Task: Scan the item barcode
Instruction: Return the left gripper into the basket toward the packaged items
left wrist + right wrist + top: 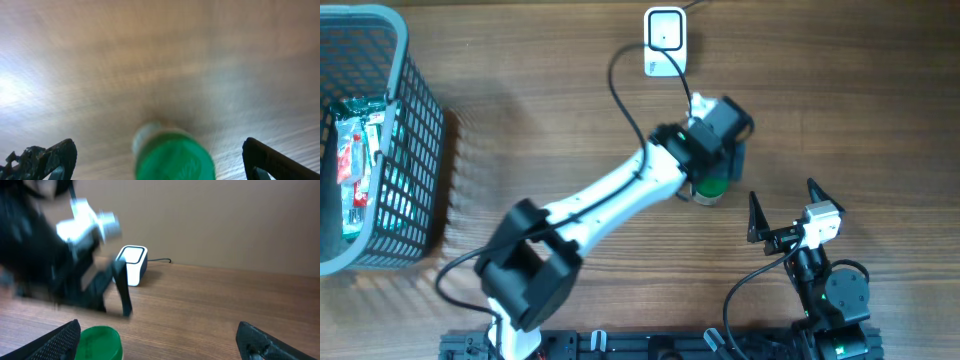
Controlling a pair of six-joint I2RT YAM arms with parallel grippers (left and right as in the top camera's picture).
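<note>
A: Where does the green-lidded container (708,190) sit?

B: Upright on the wooden counter (880,80), on the robot's side of the barcode scanner (664,40) and slightly to the scanner's right. The two are near each other but do not touch.

A: Does the left arm have hold of it?

B: No. The left gripper (720,165) hangs directly above the container, on the same side of the scanner. In the left wrist view, the jaws stand spread wide. The green lid (170,157) lies between them with bare counter showing on both sides. That view is blurred, so no label or barcode can be read.

A: And the right arm?

B: The right gripper (782,192) is further from the scanner than the container, to the right and closer to the robot's base. Its jaws are spread wide too and grip nothing. Its camera looks past the green lid (100,342) to the white scanner (132,265), which stands upright on the counter before the wall.

A: Anything else?

B: A grey mesh basket (415,150) sits well to the scanner's left, at the counter's edge, with packets (355,150) inside.
</note>
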